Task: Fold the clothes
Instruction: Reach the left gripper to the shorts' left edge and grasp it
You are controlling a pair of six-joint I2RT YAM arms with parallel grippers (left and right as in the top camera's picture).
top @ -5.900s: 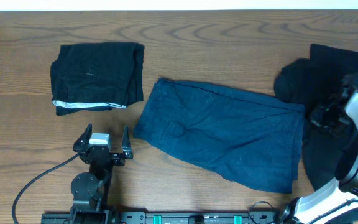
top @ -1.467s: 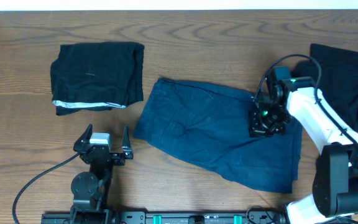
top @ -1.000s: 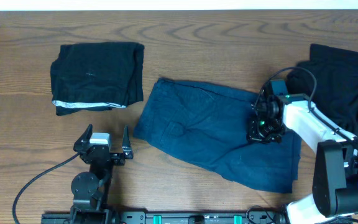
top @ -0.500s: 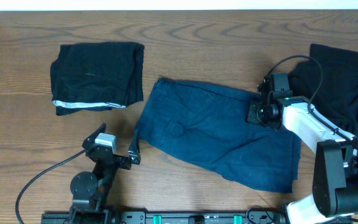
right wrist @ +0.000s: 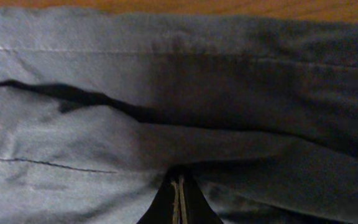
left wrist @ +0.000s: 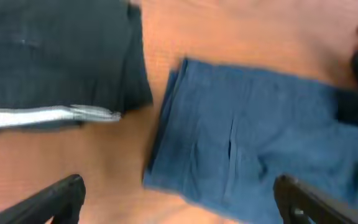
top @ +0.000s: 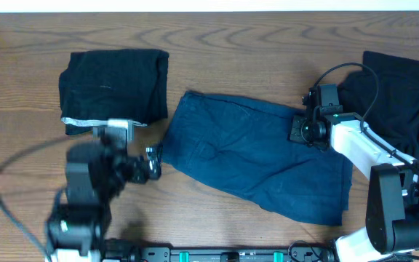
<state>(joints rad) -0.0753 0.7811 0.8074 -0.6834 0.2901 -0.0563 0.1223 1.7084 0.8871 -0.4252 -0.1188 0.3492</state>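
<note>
Navy-blue shorts (top: 246, 153) lie spread flat mid-table, also seen in the left wrist view as the shorts (left wrist: 253, 137). A folded black piece (top: 113, 84) with a white edge strip (left wrist: 42, 116) lies at the far left. My left gripper (top: 148, 163) hovers wide open just left of the shorts' lower-left corner, with nothing between its jaws (left wrist: 182, 199). My right gripper (top: 301, 131) is shut, its tips (right wrist: 178, 186) pressed into puckered navy cloth (right wrist: 104, 143) near the shorts' upper right edge. Whether cloth is pinched between them does not show.
More black clothes (top: 402, 94) lie heaped at the right edge, behind the right arm. The left arm's cable (top: 9, 171) loops over the wooden table (top: 238, 44) at the front left. The arm bases stand along the front edge.
My left arm has lifted from its rest and swung toward the shorts' left side, blurred with motion. My right gripper moved from the black clothes at the right to the shorts' upper right edge and has stayed shut.
</note>
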